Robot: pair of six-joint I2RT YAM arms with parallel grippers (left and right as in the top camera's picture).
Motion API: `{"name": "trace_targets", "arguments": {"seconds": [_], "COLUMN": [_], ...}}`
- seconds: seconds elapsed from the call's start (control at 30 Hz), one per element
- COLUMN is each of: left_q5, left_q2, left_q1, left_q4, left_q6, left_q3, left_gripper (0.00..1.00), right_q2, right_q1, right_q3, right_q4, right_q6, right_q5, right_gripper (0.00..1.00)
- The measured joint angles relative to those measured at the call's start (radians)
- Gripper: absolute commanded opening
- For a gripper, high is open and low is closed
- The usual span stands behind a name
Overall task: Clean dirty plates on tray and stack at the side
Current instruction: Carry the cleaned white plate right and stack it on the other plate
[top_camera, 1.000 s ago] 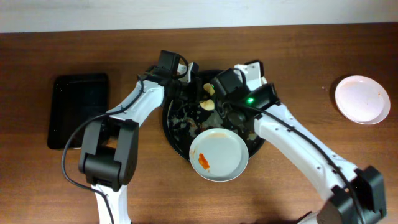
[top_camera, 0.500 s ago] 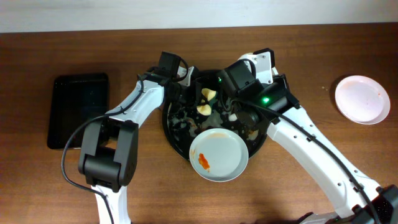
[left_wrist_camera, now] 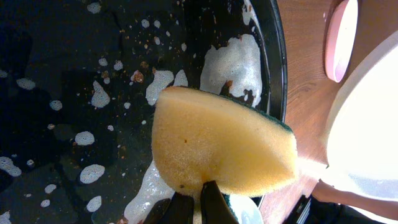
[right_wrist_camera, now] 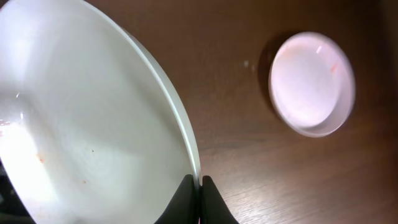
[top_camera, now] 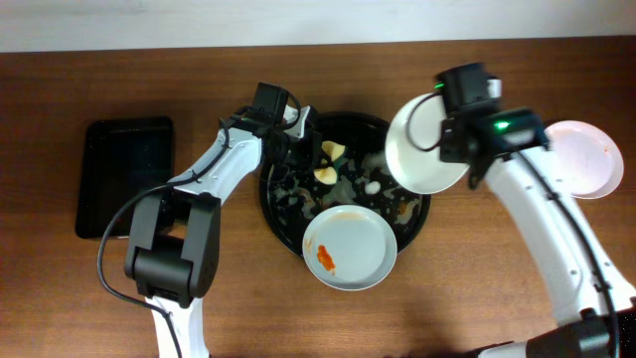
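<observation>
Three plates. Your right gripper pinches the rim of the held plate, up over the right edge of the tray. The smeared plate lies in the tray. The far plate sits on the table, well apart. Your left gripper pinches the sponge over the tray.

My overhead camera looks straight down from well above on the counter with the tray mid-frame. The left wrist camera sits very near the sponge, facing the tray floor. The right wrist one looks along the lifted plate at the counter. All three catch the side plate.
</observation>
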Motion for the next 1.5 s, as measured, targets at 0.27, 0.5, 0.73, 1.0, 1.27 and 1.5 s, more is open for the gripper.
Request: {"name": "trace_targets", "arguments": {"seconds": [0.27, 0.5, 0.73, 1.0, 1.27, 1.5], "left_q5": [0.0, 0.0, 0.0, 0.0, 0.0, 0.0], "left_q2": [0.0, 0.0, 0.0, 0.0, 0.0, -0.039], "left_q1": [0.0, 0.0, 0.0, 0.0, 0.0, 0.0], "left_q4": [0.0, 0.0, 0.0, 0.0, -0.011, -0.031], "left_q6": [0.003, 0.004, 0.004, 0.004, 0.005, 0.032], "left_q3": [0.0, 0.0, 0.0, 0.0, 0.0, 0.0], "left_gripper": [0.0, 0.0, 0.0, 0.0, 0.0, 0.0], "right_q2": [0.0, 0.059, 0.18, 0.343, 0.405, 0.309], "right_q1": [-0.418, -0.696, -0.85, -0.879, -0.879, -0.879], "right_q3": [0.0, 0.0, 0.0, 0.0, 0.001, 0.001], "right_q4": [0.074, 0.152, 0.235, 0.326, 0.38, 0.354], "right_q6": [0.15, 0.233, 0.28, 0.299, 0.303, 0.21], "right_q5": [-0.203, -0.302, -0.343, -0.369, -0.4, -0.535], "right_gripper": [0.04, 0.04, 0.04, 0.04, 0.58, 0.58]}}
